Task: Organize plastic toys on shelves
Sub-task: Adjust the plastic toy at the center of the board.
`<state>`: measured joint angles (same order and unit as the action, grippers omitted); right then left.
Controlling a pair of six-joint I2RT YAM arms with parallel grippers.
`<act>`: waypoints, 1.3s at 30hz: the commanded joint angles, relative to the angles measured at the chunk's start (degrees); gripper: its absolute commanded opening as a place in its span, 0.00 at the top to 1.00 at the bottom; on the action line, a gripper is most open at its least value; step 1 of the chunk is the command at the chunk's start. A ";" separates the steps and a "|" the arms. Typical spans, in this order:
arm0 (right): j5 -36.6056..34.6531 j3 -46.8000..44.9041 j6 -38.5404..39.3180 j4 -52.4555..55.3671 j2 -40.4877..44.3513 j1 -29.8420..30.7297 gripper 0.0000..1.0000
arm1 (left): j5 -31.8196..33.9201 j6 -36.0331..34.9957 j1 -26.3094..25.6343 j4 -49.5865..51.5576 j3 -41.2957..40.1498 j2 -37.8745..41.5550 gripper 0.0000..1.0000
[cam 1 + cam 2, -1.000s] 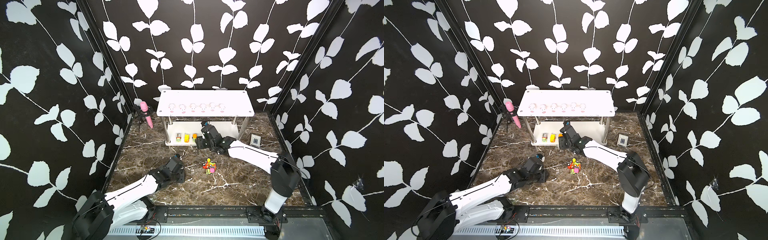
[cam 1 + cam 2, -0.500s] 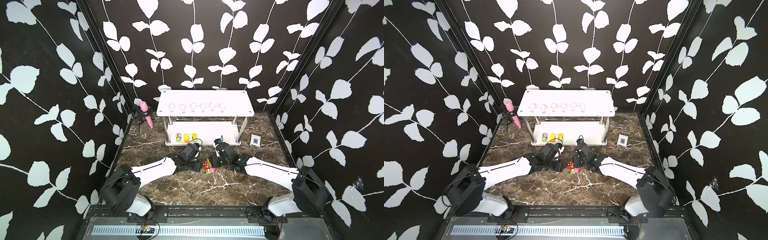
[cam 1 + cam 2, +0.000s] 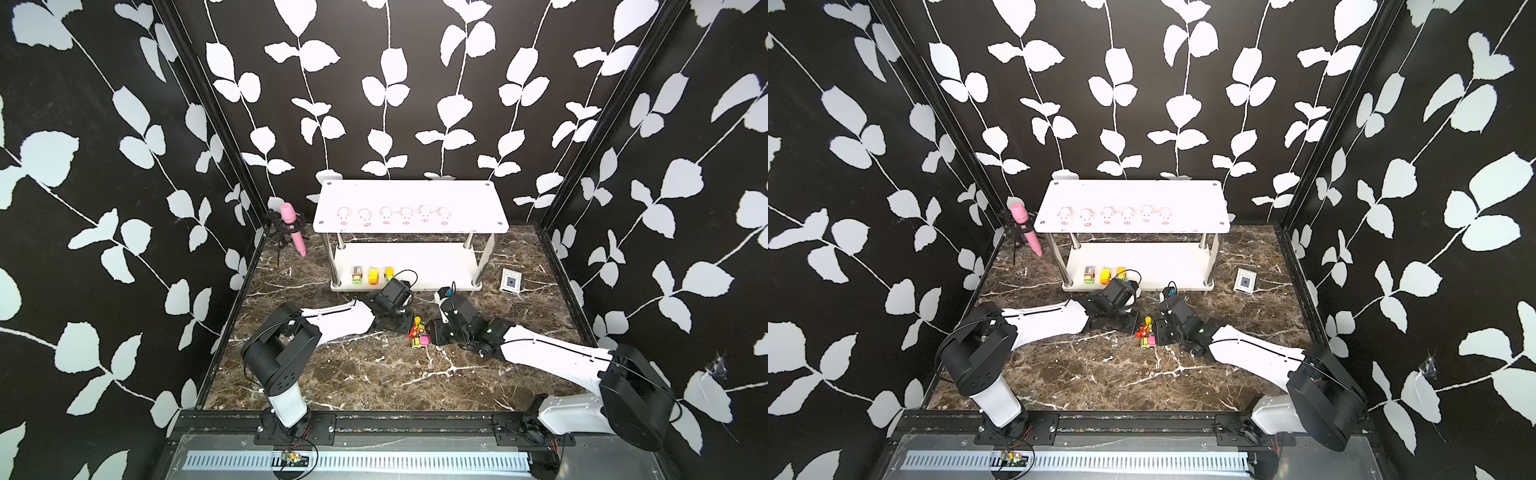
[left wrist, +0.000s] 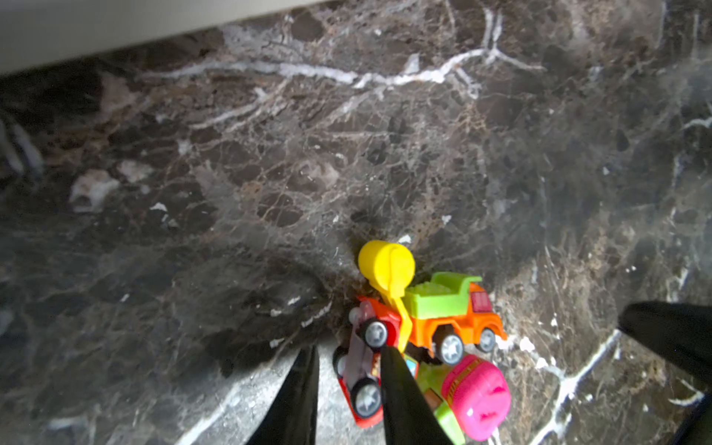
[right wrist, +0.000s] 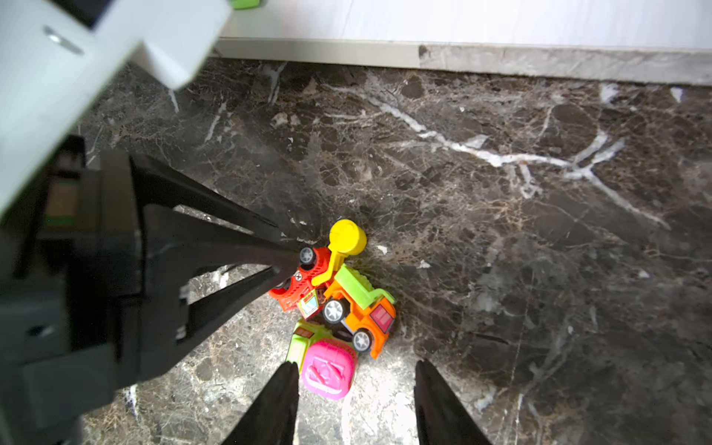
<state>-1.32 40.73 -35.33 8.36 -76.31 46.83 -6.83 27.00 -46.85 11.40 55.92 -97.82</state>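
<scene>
- Both arms have moved in the last second: the left arm swung from the front-left of the bench (image 3: 374, 374) up to the toy pile (image 3: 419, 334), and the right arm pulled back from the lower board (image 3: 440, 259) of the shelves (image 3: 415, 193) to the same pile.
- The left claw (image 4: 348, 350) is narrowed around the red roller car (image 4: 362, 370), which lies on its side with its wheels toward the wrist camera.
- One finger (image 4: 400, 393) overlaps the car, and a sliver of bench shows between the other finger and the car. I cannot tell if it is clamped yet.
- The right claw (image 5: 354, 364) is spread and holds nothing. The green truck with pink drum (image 5: 327, 370) sits just ahead of its tips, between them and close to one finger.
- The orange truck with green bed (image 5: 362, 308) is tilted and rests against the red car and the pink-drum truck. All three touch, mid-bench, in front of the shelves.
- The top board (image 3: 457, 199) carries six pigs (image 3: 386, 214) in a row. The lower board has three vehicles (image 3: 374, 276) in a row at its left front.
- The pink microphone (image 3: 291, 220) stands in the far-left corner and the card box (image 3: 510, 281) lies right of the shelves. Both are well apart from the pile.
- Hard to see: in both top views the claw tips merge with the pile, so contact is unreadable.
- The pink-drum truck is cut off by the frame edge in the left wrist view, and its green body is mostly hidden under the drum and the orange truck.
- The lower board is only a blurred strip in the left wrist view.
</scene>
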 commanded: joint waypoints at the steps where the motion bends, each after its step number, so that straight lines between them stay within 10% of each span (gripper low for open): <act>1: 0.76 -1.13 -0.61 -1.65 -0.20 -0.24 0.50 | 0.31 0.01 -0.17 0.11 -0.18 0.92 0.72; 22: 4.55 1.56 -0.78 -3.26 -4.36 -0.16 0.50 | 15.09 2.95 -0.22 6.77 -11.06 7.56 0.76; 39: 5.41 5.57 1.69 -1.67 -5.57 0.02 0.52 | -2.11 1.60 -0.35 -5.26 -8.82 12.18 0.69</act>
<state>3.95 44.69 -34.06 7.14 -81.80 46.83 -6.00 28.51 -47.11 8.16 45.54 -83.99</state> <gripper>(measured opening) 0.482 0.309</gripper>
